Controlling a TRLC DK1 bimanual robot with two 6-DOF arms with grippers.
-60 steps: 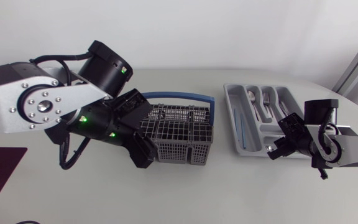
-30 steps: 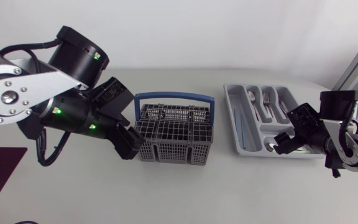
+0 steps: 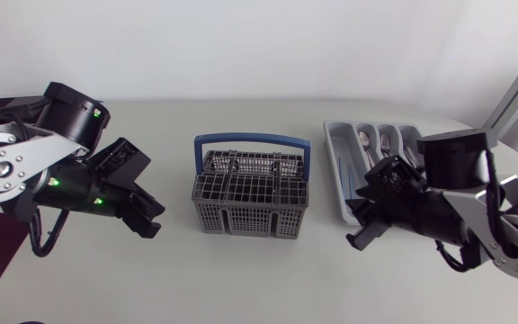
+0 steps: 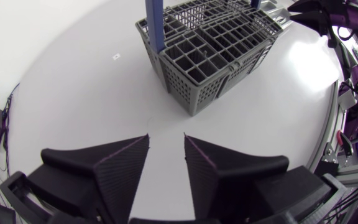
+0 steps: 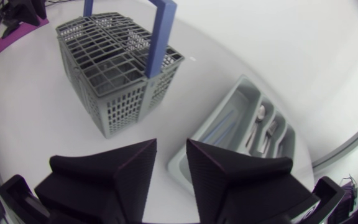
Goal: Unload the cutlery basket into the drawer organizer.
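Left tool, right tool, both slightly parted

- We are seeing the grey mesh cutlery basket standing upright at the frame's centre, its blue handle arching over the top.
- We are seeing the grey drawer organizer lying flat at centre right, holding silver cutlery.

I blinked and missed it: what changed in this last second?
The left arm's black gripper pulled back leftwards off the grey mesh cutlery basket with the blue handle, open and empty. The right arm's gripper swung from the right of the grey plastic drawer organizer toward the basket, also empty. Basket and organizer stayed put.
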